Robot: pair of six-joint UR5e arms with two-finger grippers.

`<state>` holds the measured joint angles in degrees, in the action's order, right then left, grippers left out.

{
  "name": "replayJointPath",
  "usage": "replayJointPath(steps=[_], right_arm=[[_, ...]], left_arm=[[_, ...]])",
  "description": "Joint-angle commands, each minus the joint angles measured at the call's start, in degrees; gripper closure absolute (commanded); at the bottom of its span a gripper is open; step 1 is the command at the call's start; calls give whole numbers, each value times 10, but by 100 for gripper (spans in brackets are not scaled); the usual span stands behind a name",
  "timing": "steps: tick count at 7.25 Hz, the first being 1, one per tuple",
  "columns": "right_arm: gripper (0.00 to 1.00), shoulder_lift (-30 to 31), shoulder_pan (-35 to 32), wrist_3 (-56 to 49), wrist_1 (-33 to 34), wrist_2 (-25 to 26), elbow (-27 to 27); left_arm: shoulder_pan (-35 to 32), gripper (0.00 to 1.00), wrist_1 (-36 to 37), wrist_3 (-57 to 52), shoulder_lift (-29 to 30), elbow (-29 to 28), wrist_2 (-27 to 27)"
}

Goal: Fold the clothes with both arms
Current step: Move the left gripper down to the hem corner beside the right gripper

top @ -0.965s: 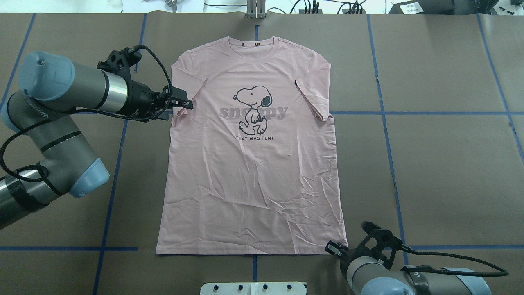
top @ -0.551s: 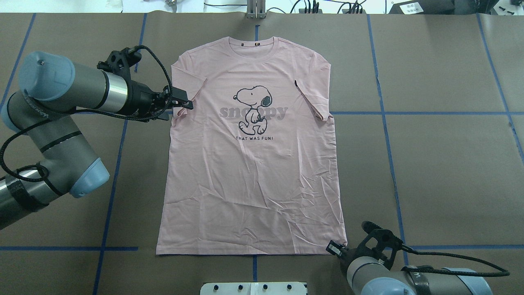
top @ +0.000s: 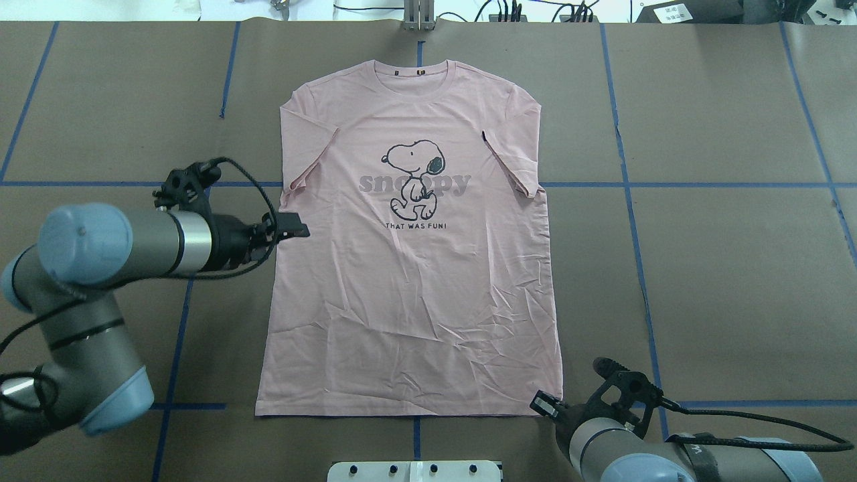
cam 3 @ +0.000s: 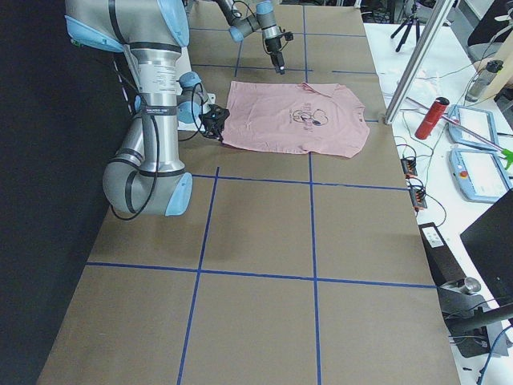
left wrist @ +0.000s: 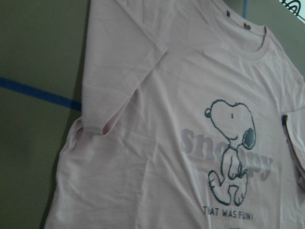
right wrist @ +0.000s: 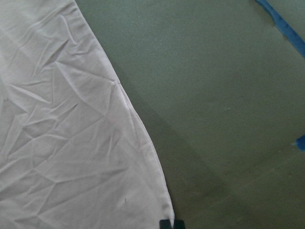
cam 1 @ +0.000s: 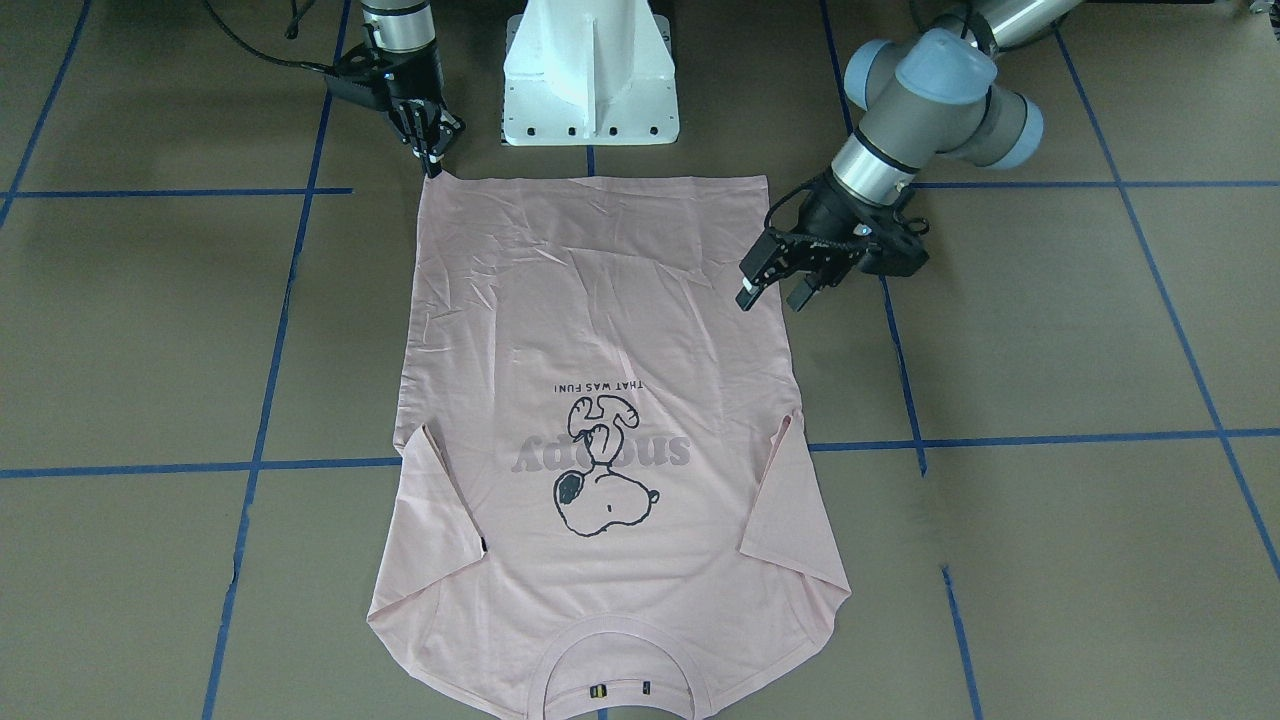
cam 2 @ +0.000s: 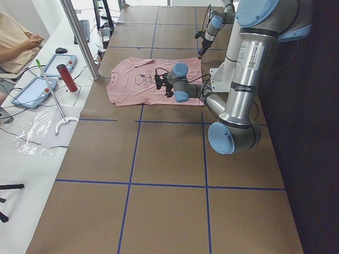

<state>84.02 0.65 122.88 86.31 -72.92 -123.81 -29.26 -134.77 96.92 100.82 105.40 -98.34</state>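
The light pink T-shirt (top: 408, 281) lies flat and face up, Snoopy print showing, collar at the far edge and hem toward the robot. My left gripper (top: 298, 231) hovers open at the shirt's left side edge below the sleeve; its two fingers stand apart in the front view (cam 1: 770, 295). The left wrist view looks down on the sleeve and print (left wrist: 167, 143), with no fingers in it. My right gripper (top: 543, 405) is at the near right hem corner (cam 1: 432, 160). In the right wrist view its tips (right wrist: 170, 223) sit close together on that corner of the cloth (right wrist: 71, 143).
Brown paper with blue tape lines covers the table (top: 703, 268). The white pedestal base (cam 1: 590, 70) stands at the near edge behind the hem. A metal post (top: 418, 13) rises beyond the collar. On a side bench there are a red bottle (cam 2: 66, 78) and tablets, with a person seated there.
My left arm has drawn back from the left sleeve toward the robot, along the shirt's edge; the sleeve now lies uncovered. The right gripper stays at the hem corner, which has shifted slightly inward.
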Motion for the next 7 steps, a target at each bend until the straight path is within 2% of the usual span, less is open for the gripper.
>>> replayJointPath(steps=[1, 2, 3, 4, 7], right_arm=[[100, 0, -2, 0, 0, -1, -2], [100, 0, -1, 0, 0, -1, -2], [100, 0, -1, 0, 0, -1, -2], [100, -1, -1, 0, 0, -1, -2], [100, -1, 0, 0, 0, 0, -2]], left_arm=[[86, 10, 82, 94, -66, 91, 44], [117, 12, 169, 100, -65, 129, 45], [161, 15, 199, 134, -67, 132, 51], [196, 17, 203, 162, -68, 128, 73], [206, 23, 245, 163, -69, 125, 76]])
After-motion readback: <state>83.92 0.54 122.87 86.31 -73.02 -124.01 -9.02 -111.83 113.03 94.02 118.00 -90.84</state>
